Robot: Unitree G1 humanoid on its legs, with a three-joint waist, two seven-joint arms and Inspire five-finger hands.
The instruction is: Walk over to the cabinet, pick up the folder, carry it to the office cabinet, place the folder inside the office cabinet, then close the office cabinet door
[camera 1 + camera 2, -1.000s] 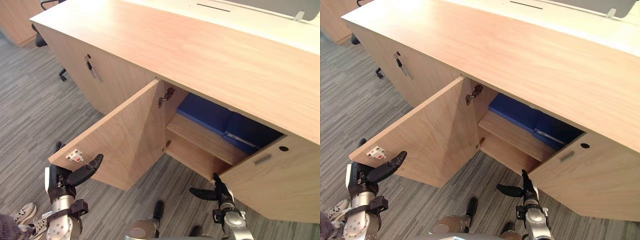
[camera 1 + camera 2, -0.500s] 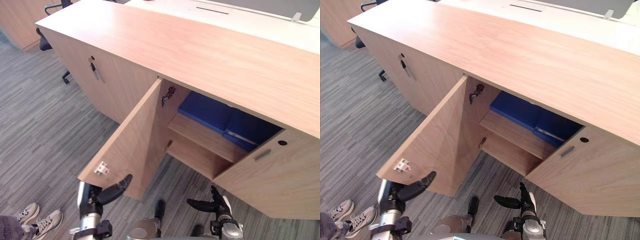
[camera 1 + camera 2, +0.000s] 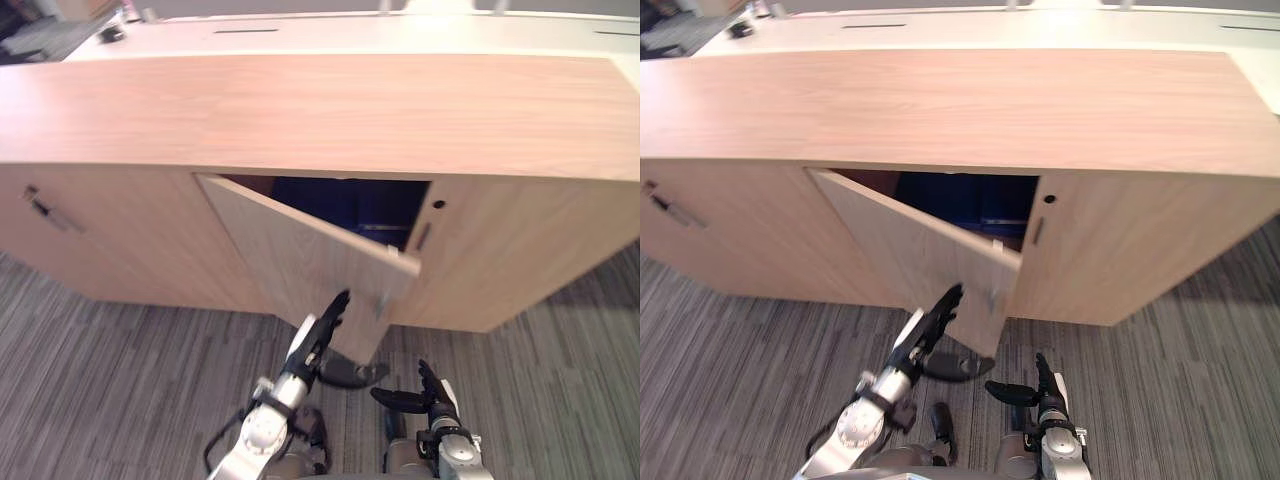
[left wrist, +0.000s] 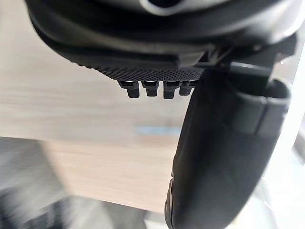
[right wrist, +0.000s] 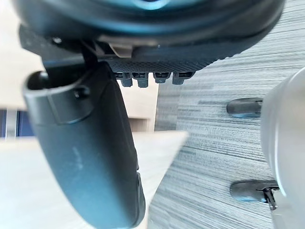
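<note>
The wooden office cabinet (image 3: 320,110) stands in front of me with its left door (image 3: 300,255) part open, swung most of the way in. In the dark gap behind the door lies the blue folder (image 3: 350,205) on a shelf. My left hand (image 3: 322,325) is open, its straight fingers laid against the door's outer face near the free edge; the left wrist view has the wood of the door (image 4: 71,95) just past the fingers. My right hand (image 3: 418,396) hangs open low over the carpet, holding nothing and apart from the cabinet.
The cabinet's right door (image 3: 510,250) is closed, with a small handle (image 3: 424,236) at its edge. A further closed door with a key (image 3: 45,210) is at the left. A white desk (image 3: 350,25) runs behind the cabinet. Grey carpet (image 3: 120,380) lies all around.
The door has swung from wide open to nearly closed, with my left hand travelling along against it. The camera has turned to face the cabinet squarely. My right hand has stayed low.
</note>
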